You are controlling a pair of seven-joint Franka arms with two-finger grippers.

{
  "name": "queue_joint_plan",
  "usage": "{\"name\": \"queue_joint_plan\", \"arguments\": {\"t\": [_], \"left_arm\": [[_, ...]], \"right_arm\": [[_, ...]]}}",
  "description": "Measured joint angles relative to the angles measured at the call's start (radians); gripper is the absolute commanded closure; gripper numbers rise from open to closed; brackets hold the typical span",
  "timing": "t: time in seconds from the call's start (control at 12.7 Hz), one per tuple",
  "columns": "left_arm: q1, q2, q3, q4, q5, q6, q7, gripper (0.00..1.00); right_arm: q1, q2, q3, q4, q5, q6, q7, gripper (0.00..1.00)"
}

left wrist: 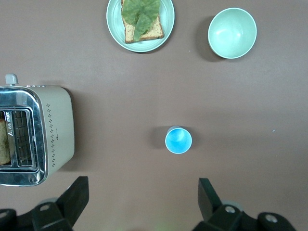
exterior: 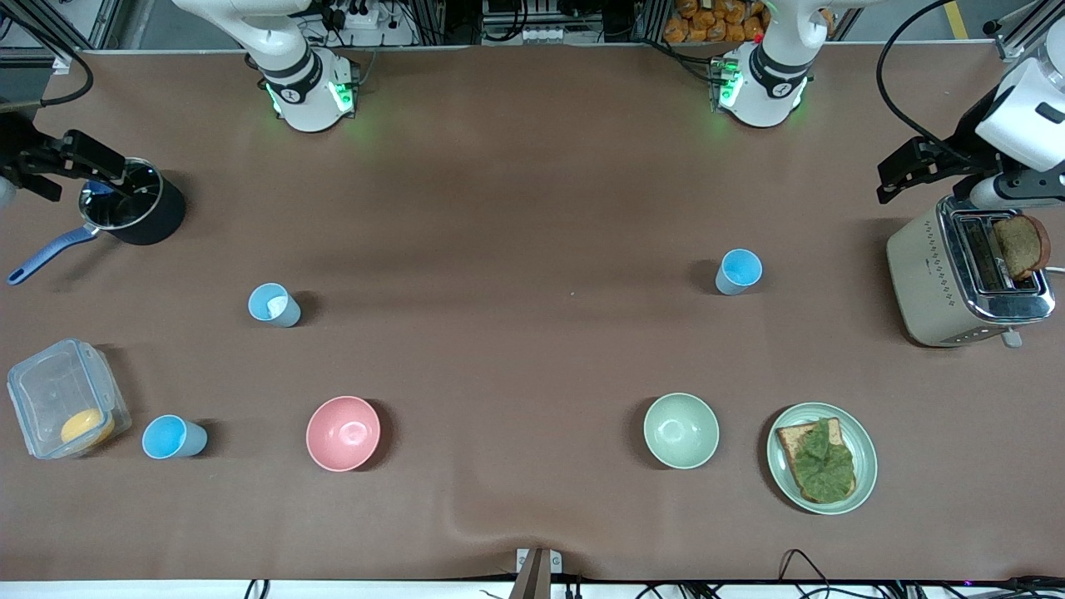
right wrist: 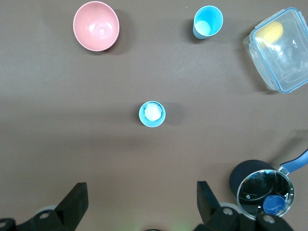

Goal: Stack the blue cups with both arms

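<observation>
Three light-blue cups stand upright and apart on the brown table. One cup [exterior: 738, 271] is toward the left arm's end and shows in the left wrist view [left wrist: 178, 140]. A second cup [exterior: 274, 304], whitish inside, is toward the right arm's end and shows in the right wrist view [right wrist: 152, 113]. The third cup [exterior: 173, 437] stands nearer the front camera, beside a plastic box, and shows in the right wrist view [right wrist: 208, 21]. My left gripper [exterior: 889, 179] [left wrist: 143, 197] hangs high by the toaster, open and empty. My right gripper [exterior: 71, 170] [right wrist: 141, 197] hangs high by the pot, open and empty.
A pink bowl [exterior: 343, 433] and a pale green bowl [exterior: 681, 430] sit near the front. A plate [exterior: 865, 466] holds toast with lettuce. A toaster [exterior: 923, 274] with bread stands at the left arm's end. A black pot [exterior: 154, 220] and a clear box [exterior: 50, 391] stand at the right arm's end.
</observation>
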Motion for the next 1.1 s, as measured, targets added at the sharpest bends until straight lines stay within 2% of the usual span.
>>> {"name": "queue_joint_plan", "arguments": {"t": [1.1], "left_arm": [[0.033,0.001,-0.004,0.000,0.000,-0.005,-0.004,0.00]], "right_arm": [[-0.004,0.024,-0.004,-0.005,0.000,0.006,0.000,0.00]]}}
